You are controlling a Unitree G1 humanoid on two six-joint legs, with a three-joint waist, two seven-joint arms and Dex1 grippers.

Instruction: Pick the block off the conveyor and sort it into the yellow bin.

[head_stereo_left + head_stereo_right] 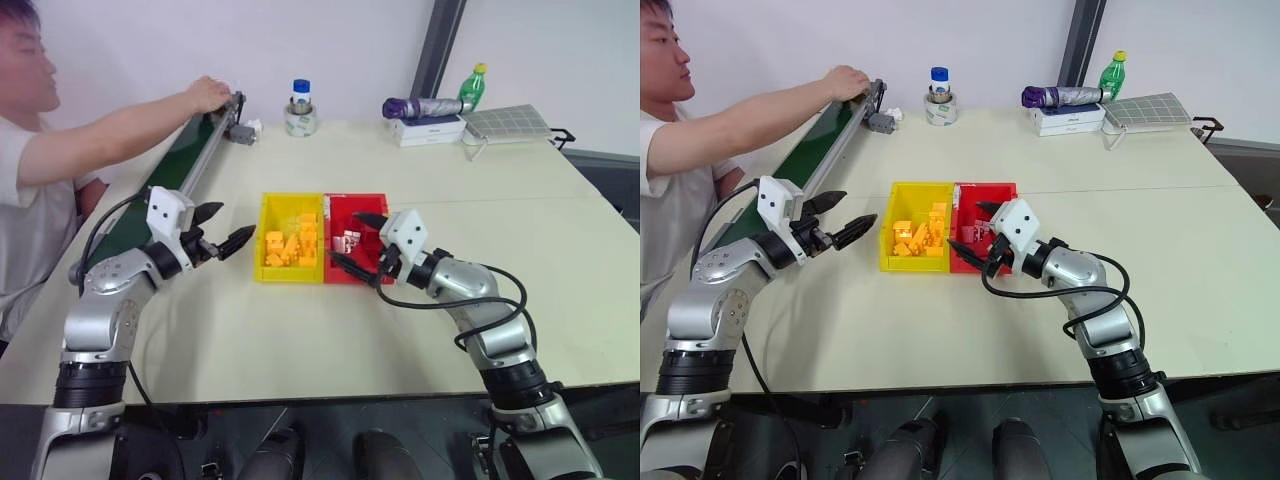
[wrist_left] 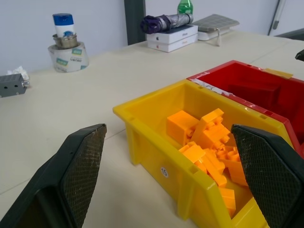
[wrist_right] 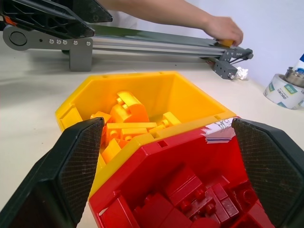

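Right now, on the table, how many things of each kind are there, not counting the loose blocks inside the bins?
Bins: 2, yellow bin and red bin
Conveyor: 1
Bottles: 2, blue-capped and green
Tape roll: 1
Folded umbrella: 1
White boxes: 2, stacked
Grey mesh stand: 1
Total: at least 10

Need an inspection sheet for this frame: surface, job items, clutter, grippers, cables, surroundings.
Surface: beige table, bare in front of the bins.
Job's things: conveyor along the left edge; yellow bin holds orange blocks, pressed against red bin. A person's hand rests at the conveyor's far end.
Clutter: tape roll with bottle, white boxes, folded umbrella, green bottle, grey mesh stand.
Grippers: left gripper open, empty, beside yellow bin; right gripper open, empty, over red bin.
Cables: black cable looped along right arm.
Surroundings: white wall.
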